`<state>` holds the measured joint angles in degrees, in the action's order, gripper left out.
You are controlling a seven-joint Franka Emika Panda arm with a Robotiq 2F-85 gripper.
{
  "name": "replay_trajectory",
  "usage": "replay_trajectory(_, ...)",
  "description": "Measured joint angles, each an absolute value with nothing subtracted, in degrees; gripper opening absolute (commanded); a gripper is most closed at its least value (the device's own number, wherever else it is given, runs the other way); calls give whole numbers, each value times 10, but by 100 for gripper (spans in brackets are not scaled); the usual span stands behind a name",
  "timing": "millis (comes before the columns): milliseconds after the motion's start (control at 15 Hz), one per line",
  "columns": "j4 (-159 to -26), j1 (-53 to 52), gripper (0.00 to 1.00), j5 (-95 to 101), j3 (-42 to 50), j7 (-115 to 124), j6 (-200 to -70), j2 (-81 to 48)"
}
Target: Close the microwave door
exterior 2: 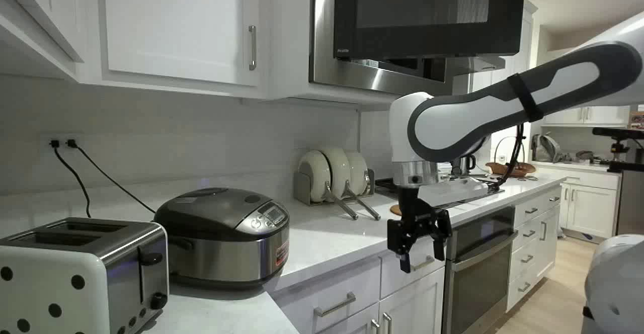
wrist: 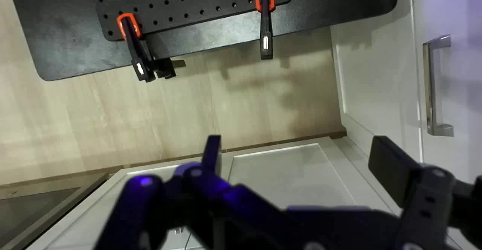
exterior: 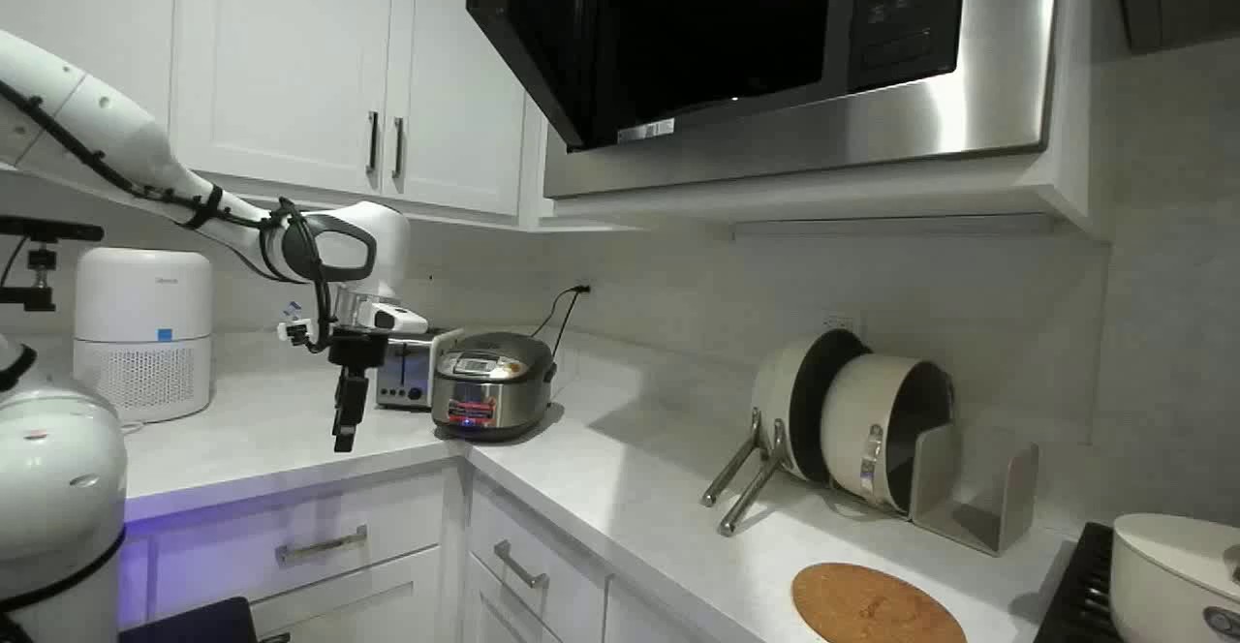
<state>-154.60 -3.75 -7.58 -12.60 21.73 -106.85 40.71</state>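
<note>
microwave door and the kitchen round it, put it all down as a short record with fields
door: microwave door, open, swung out from the stainless-steel microwave
gripper: Robotiq gripper, open, holding nothing, pointing down, lower than the door and apart from it
appliances on the countertop: rice cooker, polka-dot toaster, white air purifier
cookware: pans on edge in a rack
also on the countertop: cork trivet, lying flat
task status: door not yet closed

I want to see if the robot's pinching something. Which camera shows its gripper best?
The wrist view. The gripper is biggest there: blurry, but its fingers are plainly apart with nothing held between them. Both exterior views show it too, pointing down, but smaller.
</note>
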Motion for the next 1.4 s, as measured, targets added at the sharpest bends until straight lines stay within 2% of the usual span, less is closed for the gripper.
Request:
replay_trajectory(1000, -1541, -43, 100, -76, -126, 217, -1069, 413)
replay_trajectory(1400, -1530, -76, 100, -76, -131, 217, -1063, 518)
